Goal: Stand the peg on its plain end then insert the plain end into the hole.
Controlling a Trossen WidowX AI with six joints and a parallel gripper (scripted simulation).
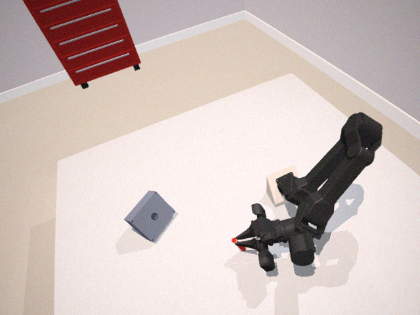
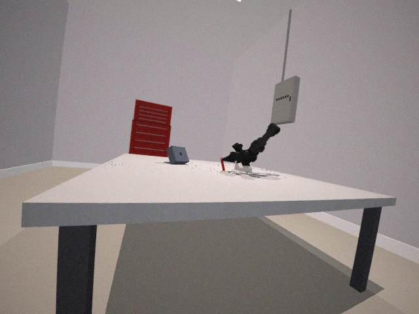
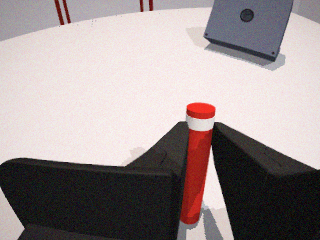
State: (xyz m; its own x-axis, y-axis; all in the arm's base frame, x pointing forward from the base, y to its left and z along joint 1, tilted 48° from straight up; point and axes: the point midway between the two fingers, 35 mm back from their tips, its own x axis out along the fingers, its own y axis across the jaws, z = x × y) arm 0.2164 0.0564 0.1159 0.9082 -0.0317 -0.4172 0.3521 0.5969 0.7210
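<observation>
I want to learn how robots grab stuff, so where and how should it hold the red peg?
Grip the peg near its white band, fingers on opposite sides, coming from the side. It's slim, round and nearly upright, so this probably leaves its plain lower end free for the hole.
</observation>
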